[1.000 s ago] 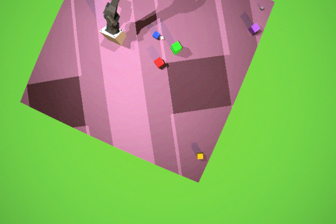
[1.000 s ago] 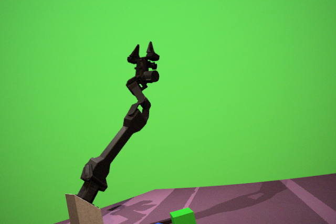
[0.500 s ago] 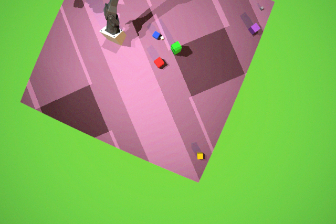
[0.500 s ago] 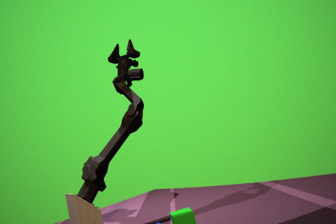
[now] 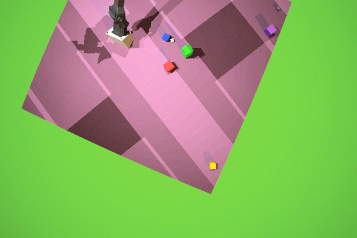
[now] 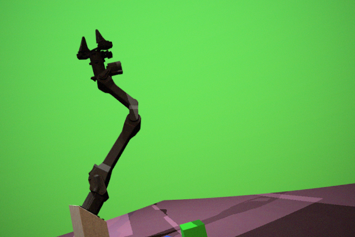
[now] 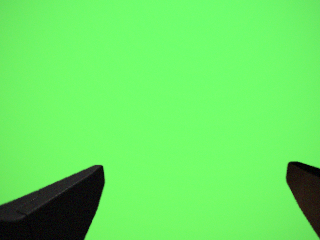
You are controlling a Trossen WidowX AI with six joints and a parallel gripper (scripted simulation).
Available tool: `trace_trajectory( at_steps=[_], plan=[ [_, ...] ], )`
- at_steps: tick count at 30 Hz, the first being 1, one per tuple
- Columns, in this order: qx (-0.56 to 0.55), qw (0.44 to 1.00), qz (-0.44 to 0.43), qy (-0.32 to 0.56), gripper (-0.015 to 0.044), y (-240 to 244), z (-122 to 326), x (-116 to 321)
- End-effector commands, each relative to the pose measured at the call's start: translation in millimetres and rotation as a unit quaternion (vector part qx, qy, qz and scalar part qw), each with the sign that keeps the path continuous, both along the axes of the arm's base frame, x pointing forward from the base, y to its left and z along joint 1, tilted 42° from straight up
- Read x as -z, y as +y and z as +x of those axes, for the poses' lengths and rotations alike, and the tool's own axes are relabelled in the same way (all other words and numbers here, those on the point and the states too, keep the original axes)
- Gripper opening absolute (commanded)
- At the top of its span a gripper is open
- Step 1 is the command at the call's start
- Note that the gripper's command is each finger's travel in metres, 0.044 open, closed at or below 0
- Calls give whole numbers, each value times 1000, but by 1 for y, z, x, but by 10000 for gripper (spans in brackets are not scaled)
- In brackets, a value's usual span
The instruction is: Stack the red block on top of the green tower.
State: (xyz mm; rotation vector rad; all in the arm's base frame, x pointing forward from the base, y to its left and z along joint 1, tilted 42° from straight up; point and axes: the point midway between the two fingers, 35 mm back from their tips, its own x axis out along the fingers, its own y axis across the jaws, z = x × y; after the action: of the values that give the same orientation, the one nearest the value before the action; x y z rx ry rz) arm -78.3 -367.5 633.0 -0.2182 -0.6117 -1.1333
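The red block [image 5: 168,66] lies on the pink table [image 5: 178,108], a short way in front and to the left of the green tower [image 5: 187,51] [image 6: 192,228], which stands upright. My gripper [image 6: 91,40] [image 7: 193,172] is open and empty. It points upward, high above the table on the raised arm, far from both blocks. The wrist view shows only the two fingertips against the green backdrop. The gripper is out of frame in the top view; only the arm [image 5: 119,1] shows there.
A blue block [image 5: 165,37] with a small white piece [image 5: 172,39] lies near the tower. A purple block [image 5: 270,29] and a small grey piece [image 5: 278,8] sit at the far right, a yellow block [image 5: 212,165] near the front corner. The arm's tan base [image 5: 122,38] [image 6: 86,222] stands at the back left.
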Motion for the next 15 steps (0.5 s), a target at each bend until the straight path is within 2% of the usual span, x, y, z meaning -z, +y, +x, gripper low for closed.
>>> trace_trajectory(
  at_steps=[1,8,15],
  plan=[
    [-17,999,43,20,440,-34,22,31],
    [-61,987,125,76,440,-88,83,100],
    [-106,972,179,110,440,-101,135,146]
  ],
)
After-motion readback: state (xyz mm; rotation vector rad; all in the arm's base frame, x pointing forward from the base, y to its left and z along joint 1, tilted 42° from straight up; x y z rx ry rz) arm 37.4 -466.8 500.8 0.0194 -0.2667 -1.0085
